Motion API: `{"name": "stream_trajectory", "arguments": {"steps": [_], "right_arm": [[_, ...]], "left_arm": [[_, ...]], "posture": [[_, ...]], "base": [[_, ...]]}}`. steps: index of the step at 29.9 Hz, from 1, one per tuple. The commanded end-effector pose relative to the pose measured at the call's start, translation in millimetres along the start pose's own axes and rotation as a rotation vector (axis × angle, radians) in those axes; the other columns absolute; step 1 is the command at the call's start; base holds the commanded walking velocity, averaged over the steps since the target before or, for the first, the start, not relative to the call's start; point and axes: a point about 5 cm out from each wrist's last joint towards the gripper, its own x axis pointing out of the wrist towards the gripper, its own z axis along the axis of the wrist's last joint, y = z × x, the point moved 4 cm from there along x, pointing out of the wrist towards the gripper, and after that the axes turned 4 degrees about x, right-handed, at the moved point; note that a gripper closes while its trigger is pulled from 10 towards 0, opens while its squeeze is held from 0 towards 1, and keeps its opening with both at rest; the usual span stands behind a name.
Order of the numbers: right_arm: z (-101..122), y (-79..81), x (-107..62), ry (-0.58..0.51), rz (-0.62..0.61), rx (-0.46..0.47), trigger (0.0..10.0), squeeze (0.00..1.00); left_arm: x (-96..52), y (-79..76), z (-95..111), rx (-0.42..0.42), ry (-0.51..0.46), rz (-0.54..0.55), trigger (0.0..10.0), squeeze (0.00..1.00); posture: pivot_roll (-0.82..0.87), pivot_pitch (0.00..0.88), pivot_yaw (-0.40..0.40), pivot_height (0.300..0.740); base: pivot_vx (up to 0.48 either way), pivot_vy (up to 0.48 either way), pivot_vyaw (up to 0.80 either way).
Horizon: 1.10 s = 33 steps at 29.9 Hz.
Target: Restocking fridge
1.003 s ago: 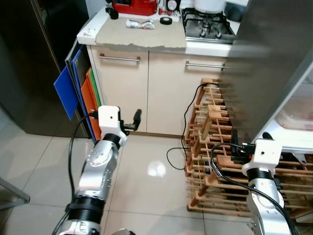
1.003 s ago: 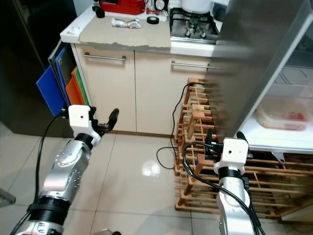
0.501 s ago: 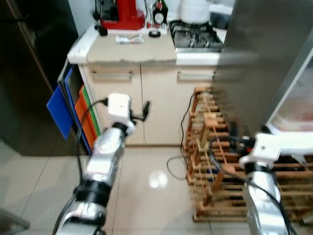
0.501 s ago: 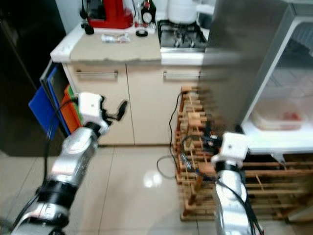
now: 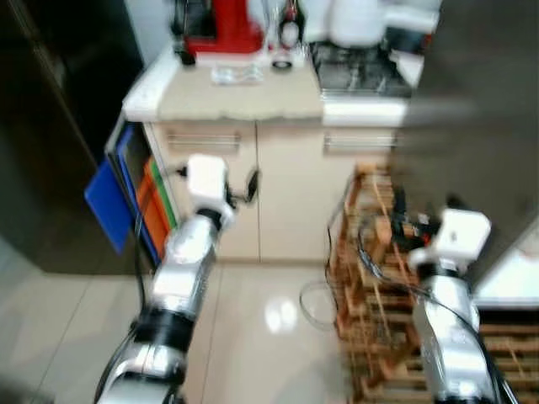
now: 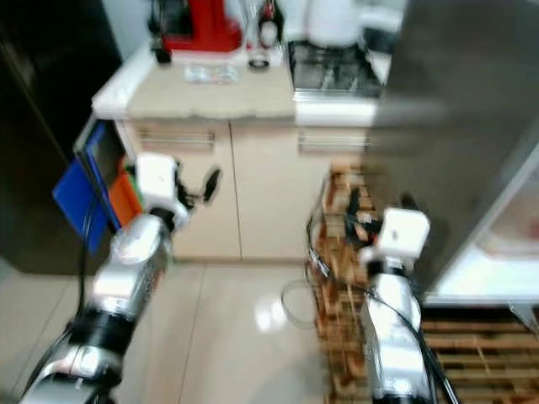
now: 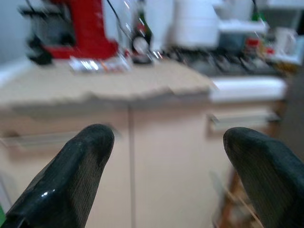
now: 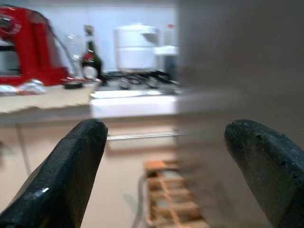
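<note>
The open fridge door, grey steel, fills the right side, and a strip of white fridge shelf shows beneath it. My left gripper is raised in front of the cream cabinet. In the left wrist view its fingers stand wide apart with nothing between them. My right gripper hangs over the wooden rack, beside the door's edge. It is open too, and its fingers hold nothing. The views are blurred.
A counter carries a red appliance, a dark bottle and a white pot on the stove. Blue and orange boards lean beside a dark tall unit. A black cable loops on the tiled floor.
The whole picture has swung and blurred, so the camera has moved. The fridge shelf with its container has slid almost out at the right. Both arms remain raised.
</note>
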Motion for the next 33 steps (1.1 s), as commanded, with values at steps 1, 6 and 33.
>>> {"name": "stream_trajectory", "arguments": {"steps": [1,6,33], "right_arm": [[3.8,12.2,5.6,-0.012,0.029,0.016,10.0,0.00],[2.7,0.2,4.1,-0.003,0.020,-0.007,10.0,0.00],[-4.3,10.1,10.9,0.016,0.050,0.004,10.0,0.00]], "left_arm": [[3.5,13.3,4.5,0.008,0.004,0.016,10.0,0.00],[6.2,8.7,7.8,0.006,-0.001,-0.003,10.0,0.00],[10.5,20.9,25.1,-0.009,-0.072,0.063,10.0,0.00]], "posture": [[-0.01,0.002,0.016,0.740],[-0.02,0.001,0.014,0.740],[0.00,0.000,0.017,0.740]], "base": [[0.480,0.000,0.00],[0.480,0.000,0.00],[0.460,0.000,0.00]]}}
